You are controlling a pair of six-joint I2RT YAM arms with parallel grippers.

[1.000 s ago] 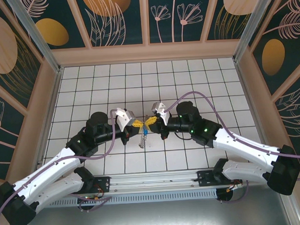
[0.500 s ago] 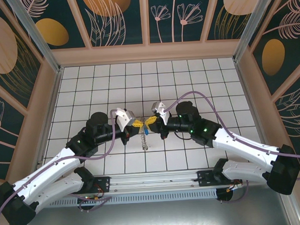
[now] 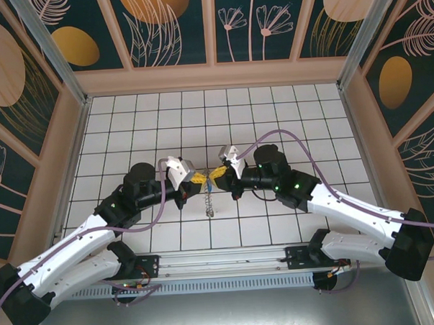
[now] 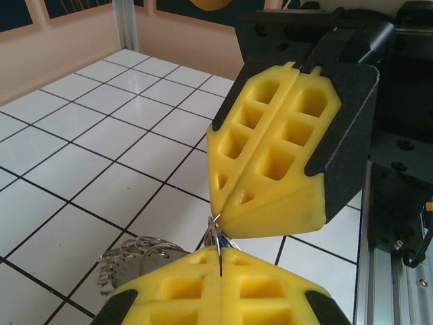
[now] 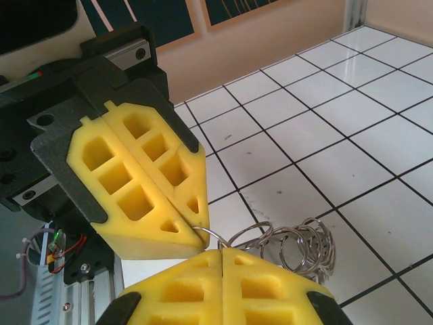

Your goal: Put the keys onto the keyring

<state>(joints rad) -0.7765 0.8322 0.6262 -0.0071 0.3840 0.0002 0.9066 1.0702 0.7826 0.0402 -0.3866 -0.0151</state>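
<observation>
Mid-desk [image 3: 273, 117], the left jaws and right jaws meet tip to tip, both fully closed, each pinching fine wire of the keyring [image 3: 209, 202] — its loops [image 5: 301, 247] hang in the air below. The key cannot be made out for sure. Pulling apart could bend the wire or let it slip. The walls [image 3: 213, 75] stand well off — ample room all round.

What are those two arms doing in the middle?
The left gripper and right gripper meet tip to tip above a white tiled table. Both have their yellow foam jaws shut, pinching the top of a keyring of silvery wire loops that hangs below them. Any key is too small to make out.
</observation>
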